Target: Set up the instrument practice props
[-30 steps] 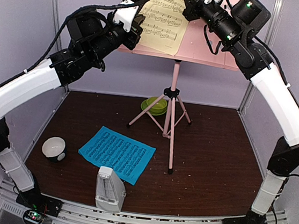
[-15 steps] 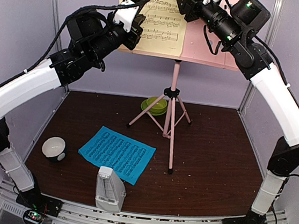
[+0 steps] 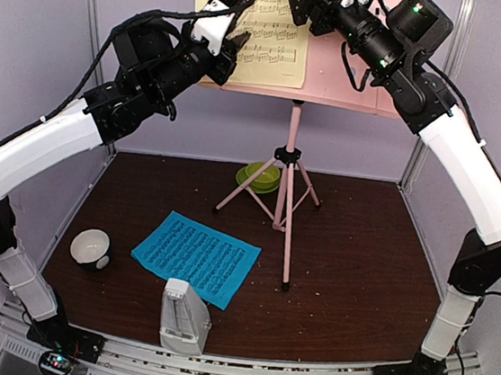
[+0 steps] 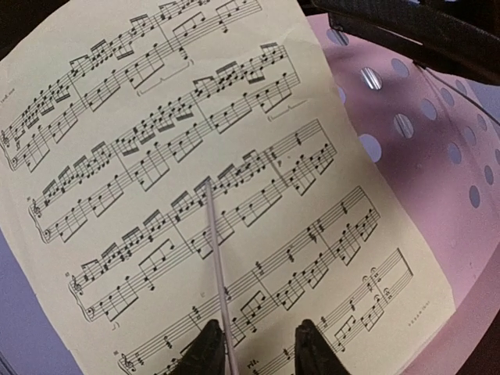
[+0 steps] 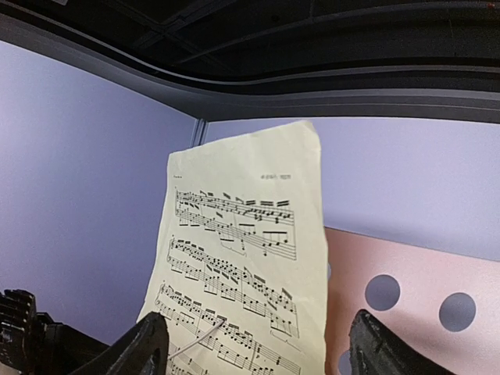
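**Yellow sheet-music page (image 3: 265,62) leant on the pink hole-punched panel of the tripod music stand (image 3: 344,81), both tools parted.**

The page is seen upright against the left part of the panel, high above the dark brown counter (image 3: 357,281); whether its lower edge is seated on a ledge cannot be told. The left tool (image 4: 258,351) is held with fingers apart just before the page's lower part, and the right tool (image 5: 258,344) is spread wide near its top; nothing is clamped by either. The step in hand is judged to be the letting go. Both tools are best drawn straight back, without sideways drag, so that the sheet is not pulled off nor the light stand tipped. The blue sheet-music page (image 3: 195,256) and the small grey-white pyramid metronome (image 3: 183,317) are seen on the counter below, not yet placed.
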`<state>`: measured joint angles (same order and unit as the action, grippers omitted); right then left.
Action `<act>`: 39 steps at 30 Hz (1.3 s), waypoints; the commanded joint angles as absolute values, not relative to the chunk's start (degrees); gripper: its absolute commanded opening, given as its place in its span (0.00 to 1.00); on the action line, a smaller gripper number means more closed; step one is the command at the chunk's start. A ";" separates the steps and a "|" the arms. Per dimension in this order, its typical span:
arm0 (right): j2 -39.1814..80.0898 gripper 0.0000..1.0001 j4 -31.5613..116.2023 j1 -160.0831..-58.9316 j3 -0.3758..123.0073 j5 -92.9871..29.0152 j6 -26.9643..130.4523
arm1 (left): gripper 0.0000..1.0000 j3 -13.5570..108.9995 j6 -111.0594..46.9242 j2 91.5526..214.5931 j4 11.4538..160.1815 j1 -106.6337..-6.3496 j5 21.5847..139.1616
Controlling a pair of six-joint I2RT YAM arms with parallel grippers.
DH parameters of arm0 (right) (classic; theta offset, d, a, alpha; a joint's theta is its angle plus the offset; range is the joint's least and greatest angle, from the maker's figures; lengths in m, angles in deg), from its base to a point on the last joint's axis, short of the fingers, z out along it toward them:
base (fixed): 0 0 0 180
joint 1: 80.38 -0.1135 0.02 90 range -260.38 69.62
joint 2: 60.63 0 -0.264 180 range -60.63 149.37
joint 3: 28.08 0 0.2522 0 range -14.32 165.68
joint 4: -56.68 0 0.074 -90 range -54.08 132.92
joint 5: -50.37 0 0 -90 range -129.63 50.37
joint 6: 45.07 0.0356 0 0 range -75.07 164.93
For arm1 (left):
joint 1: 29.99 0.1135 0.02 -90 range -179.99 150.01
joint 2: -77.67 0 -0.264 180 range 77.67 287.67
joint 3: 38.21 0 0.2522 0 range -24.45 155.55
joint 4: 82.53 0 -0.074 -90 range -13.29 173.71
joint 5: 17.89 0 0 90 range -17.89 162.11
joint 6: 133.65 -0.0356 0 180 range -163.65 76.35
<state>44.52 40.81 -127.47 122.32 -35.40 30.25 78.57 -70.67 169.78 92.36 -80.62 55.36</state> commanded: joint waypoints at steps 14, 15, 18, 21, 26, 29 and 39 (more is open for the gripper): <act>37.31 0.86 45.31 -127.66 114.49 -36.46 32.08 | 0.64 81.75 -69.68 166.04 86.80 -81.58 59.79; 36.41 0.86 45.51 -127.69 113.47 -36.77 32.28 | 0.64 81.91 -69.28 165.99 86.46 -81.58 59.55; 34.22 0.85 46.09 -127.71 109.79 -37.74 33.06 | 0.64 82.92 -68.07 166.13 85.30 -81.58 57.63; 31.77 0.85 46.87 -127.60 106.20 -38.14 34.10 | 0.63 84.91 -66.50 167.26 83.81 -81.50 55.14; 27.95 0.85 48.70 -127.59 99.88 -38.74 35.60 | 0.64 88.23 -65.59 170.08 79.39 -81.37 53.29; 26.31 0.85 48.85 -127.58 97.80 -38.96 35.76 | 0.64 91.34 -65.28 172.35 75.55 -81.19 51.68; 23.82 0.85 49.27 -127.52 94.85 -39.35 35.20 | 0.53 95.99 -64.13 175.83 70.21 -80.97 52.60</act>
